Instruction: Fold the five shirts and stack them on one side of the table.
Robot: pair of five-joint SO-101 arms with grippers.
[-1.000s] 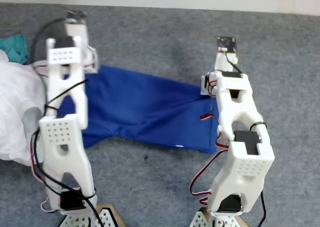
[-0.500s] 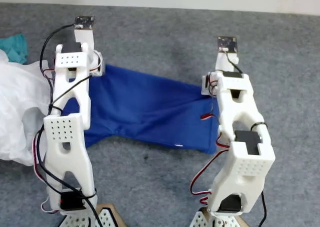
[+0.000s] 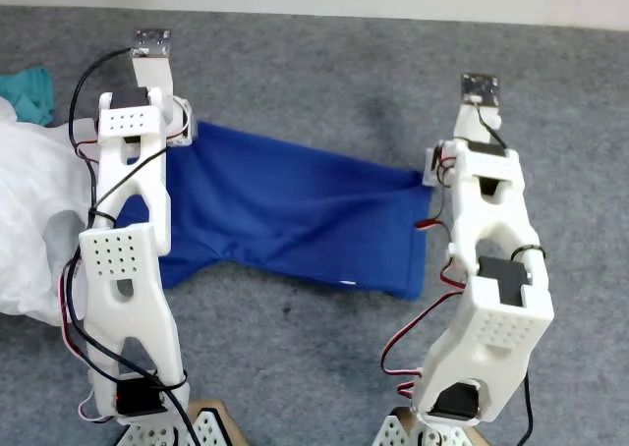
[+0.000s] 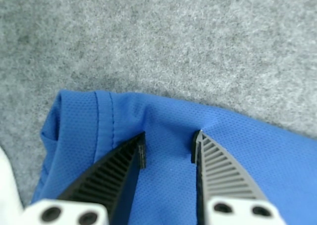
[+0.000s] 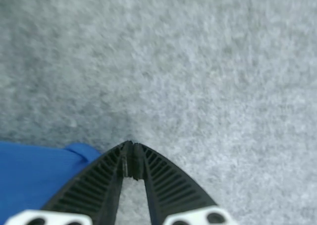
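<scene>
A blue shirt (image 3: pixel 295 210) lies spread flat on the grey carpeted table between my two arms. My left gripper (image 4: pixel 169 148) stands open at its far left corner, both fingertips resting on the blue fabric (image 4: pixel 257 175) just inside the hem. My right gripper (image 5: pixel 131 160) is shut at the shirt's far right corner; the blue cloth (image 5: pixel 34 175) runs in under one finger. The left arm (image 3: pixel 133 122) hides the left corner from above.
A heap of white fabric (image 3: pixel 29 210) lies at the table's left edge, touching the left arm's side. A teal cloth (image 3: pixel 25 87) sits beyond it at the far left. Bare grey carpet (image 3: pixel 324 73) stretches behind the shirt and to the right.
The right arm has shifted to the right, but the shirt's right corner stayed about where it was. The left arm has edged left at the shirt's left corner.
</scene>
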